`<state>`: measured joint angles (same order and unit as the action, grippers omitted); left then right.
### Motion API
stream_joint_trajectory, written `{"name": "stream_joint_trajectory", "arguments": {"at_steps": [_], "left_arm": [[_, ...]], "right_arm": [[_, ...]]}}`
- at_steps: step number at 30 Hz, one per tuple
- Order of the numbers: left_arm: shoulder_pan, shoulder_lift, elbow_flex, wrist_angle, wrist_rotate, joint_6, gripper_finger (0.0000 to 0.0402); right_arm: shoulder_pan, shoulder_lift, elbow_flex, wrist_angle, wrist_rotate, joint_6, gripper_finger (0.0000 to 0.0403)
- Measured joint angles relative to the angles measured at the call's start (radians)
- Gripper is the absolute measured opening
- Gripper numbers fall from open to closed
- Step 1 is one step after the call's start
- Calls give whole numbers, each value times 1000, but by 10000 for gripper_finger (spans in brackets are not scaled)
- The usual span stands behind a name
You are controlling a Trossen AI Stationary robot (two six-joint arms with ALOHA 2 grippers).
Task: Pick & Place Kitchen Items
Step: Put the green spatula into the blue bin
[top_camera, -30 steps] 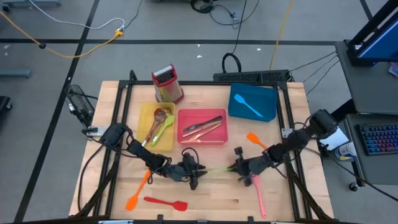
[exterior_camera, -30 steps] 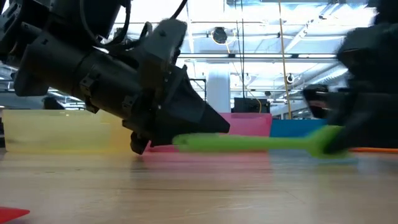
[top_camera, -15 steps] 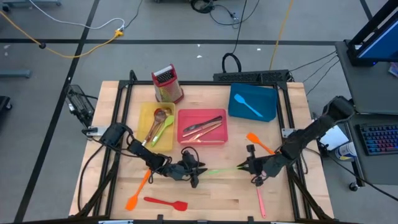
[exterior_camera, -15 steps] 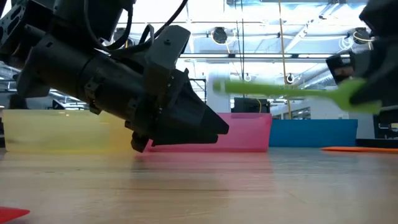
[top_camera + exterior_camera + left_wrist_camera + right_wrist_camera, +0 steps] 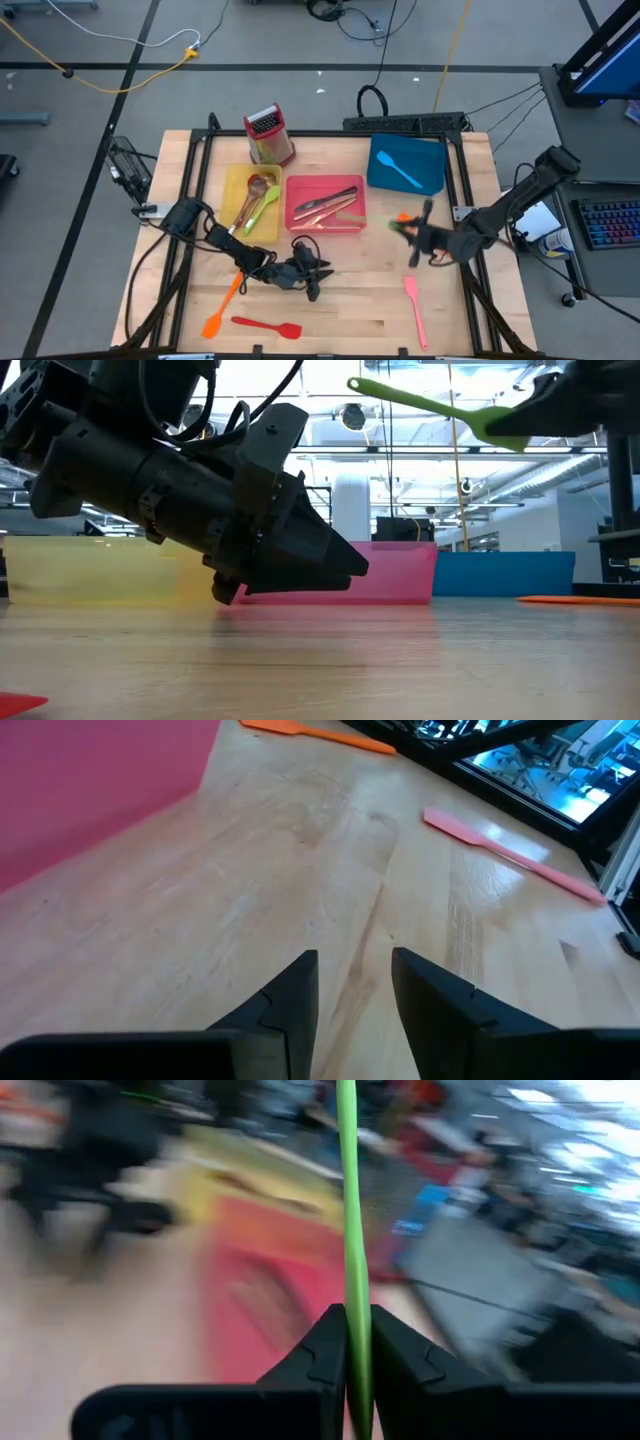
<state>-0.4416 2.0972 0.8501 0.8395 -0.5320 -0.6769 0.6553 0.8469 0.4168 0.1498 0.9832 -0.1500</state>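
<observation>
No legible text, labels, brands or numbers anywhere.

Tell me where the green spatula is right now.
The green spatula is off the table, clamped in the right gripper. In the high view it hangs over the table's right half, between the pink tray and the orange spatula.
</observation>
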Motion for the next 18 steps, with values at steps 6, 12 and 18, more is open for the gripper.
{"name": "stream_joint_trajectory", "arguments": {"at_steps": [6,12,18], "left_arm": [[0,0,0,0,1,2,131],[1,0,0,1,1,1,131],[2,-2,0,1,1,1,131]], "right_arm": [[-79,-100,0,-3,225,-130,20],[-216,-179,0,-21,273,-158,20],[-356,-212,0,-166,236,-65,20]]}}
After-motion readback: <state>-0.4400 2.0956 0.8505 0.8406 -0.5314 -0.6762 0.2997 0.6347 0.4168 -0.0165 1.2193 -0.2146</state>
